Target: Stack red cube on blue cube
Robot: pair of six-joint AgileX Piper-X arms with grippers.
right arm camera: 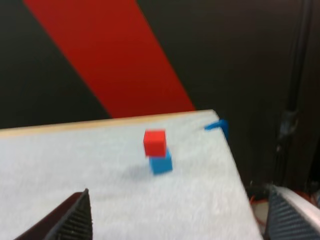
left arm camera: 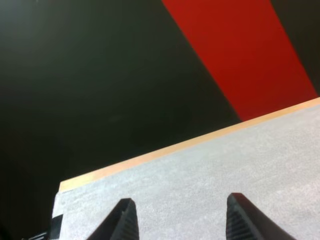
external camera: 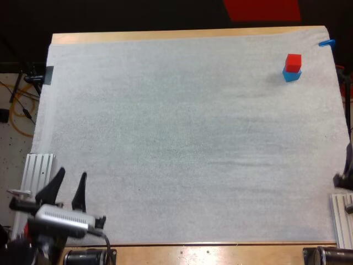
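Left tool (external camera: 72, 173) forward-pointing, gaping; red cube (external camera: 293, 61) apparently atop blue cube (external camera: 292, 75).

Red cube (external camera: 293, 62) on top of blue cube (external camera: 292, 75), touching, as a two-high stack. Stack on the white mat (external camera: 182, 143), far right, close to the far edge. Faint shadow on the mat just left of the stack. Strip of wooden surface (external camera: 165, 36) bare along the mat's far side and again along the near side. Left hand (external camera: 69, 189) over the mat's near left corner, black fingers (external camera: 81, 190) spread apart and pointing toward the far side, nothing between them. Well apart from the stack, at the opposite corner.
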